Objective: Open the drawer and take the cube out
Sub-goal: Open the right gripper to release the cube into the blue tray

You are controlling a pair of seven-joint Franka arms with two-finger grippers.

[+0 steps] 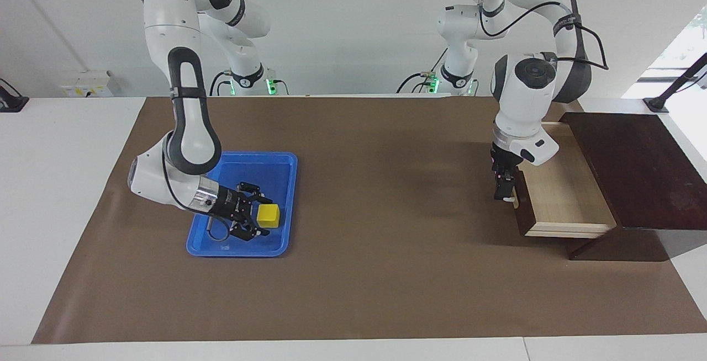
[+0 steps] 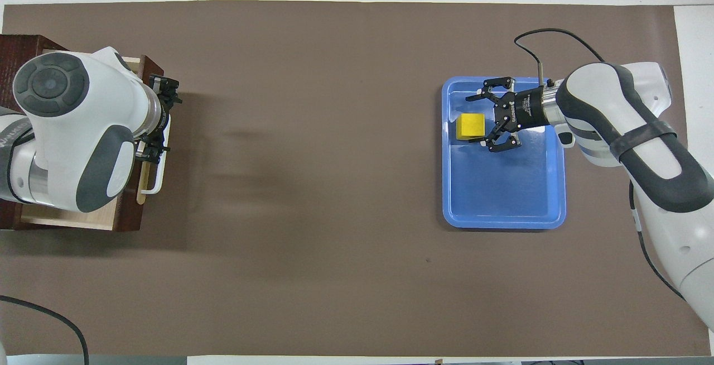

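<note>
Both views are evenly and brightly lit, sharp throughout. Daylight enters at a window (image 1: 682,46) toward the left arm's end and overexposes that corner. Soft, broad shadows fall on the brown mat (image 1: 386,283) beside the drawer (image 1: 563,195). The blue tray (image 2: 502,209) carries faint sheen.
</note>
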